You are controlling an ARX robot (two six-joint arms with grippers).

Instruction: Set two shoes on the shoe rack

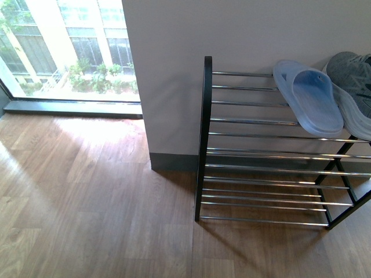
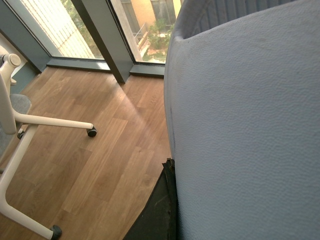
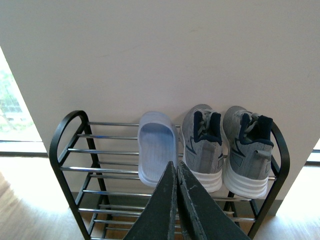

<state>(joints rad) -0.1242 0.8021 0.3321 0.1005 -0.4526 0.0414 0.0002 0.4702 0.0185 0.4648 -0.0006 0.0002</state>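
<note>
At the right of the front view the shoe rack [image 1: 204, 139] stands against a pale wall [image 1: 191, 35] on the wooden floor [image 1: 87, 202], its black frame carrying tiers of chrome rods; one pale blue slide [image 1: 310, 98] lies on the top tier, and at the frame's right edge just beside it sits a grey sneaker [image 1: 356, 87]. In the right wrist view the rack fills the lower middle, with the slide [image 3: 156, 147] on the top tier and both grey sneakers [image 3: 227, 150] side by side to its right, heels toward the camera. The right tool [image 3: 176, 200] rises from the bottom centre with its dark fingers pressed together and nothing between them. The left wrist view is mostly filled at the right by a pale blue textured surface, probably the second slide [image 2: 245, 135], seemingly clamped in the left tool [image 2: 167, 172], though only one dark finger shows; a white wheeled stand [image 2: 20, 130] sits at the left on the floor
</note>
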